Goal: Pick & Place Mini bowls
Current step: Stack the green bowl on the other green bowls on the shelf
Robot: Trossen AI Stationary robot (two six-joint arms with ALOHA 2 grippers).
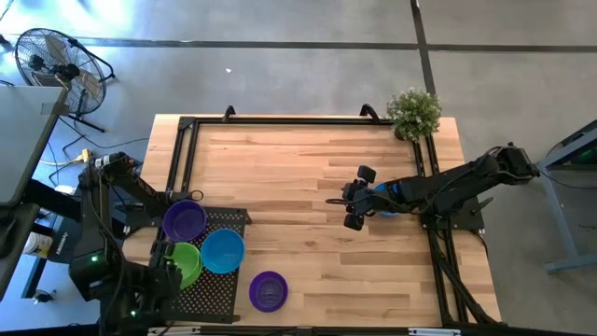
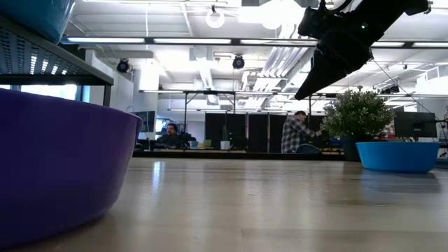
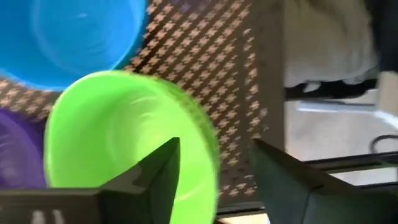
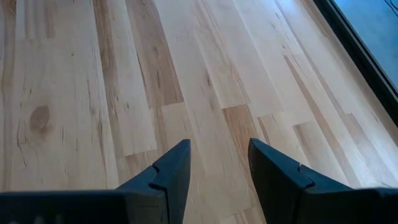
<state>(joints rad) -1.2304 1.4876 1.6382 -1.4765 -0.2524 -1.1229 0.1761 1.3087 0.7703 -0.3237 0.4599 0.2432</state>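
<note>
Three mini bowls sit on a black perforated rack [image 1: 216,297] at the near left: a purple one [image 1: 184,221], a blue one [image 1: 222,250] and a green one [image 1: 184,263]. My left gripper [image 3: 214,177] hovers open above the green bowl [image 3: 118,137]. One finger is over the bowl's inside and the other outside its rim, both apart from it. Another purple bowl [image 1: 268,290] rests on the wood beside the rack. A blue bowl [image 1: 384,203] stands on the table under my right arm. My right gripper [image 4: 217,165] hangs open over bare wood.
A small potted plant [image 1: 413,112] stands at the far right corner. A black frame [image 1: 280,119] runs along the table's edges. The middle of the wooden table [image 1: 289,187] is bare. People sit in the room beyond the far edge.
</note>
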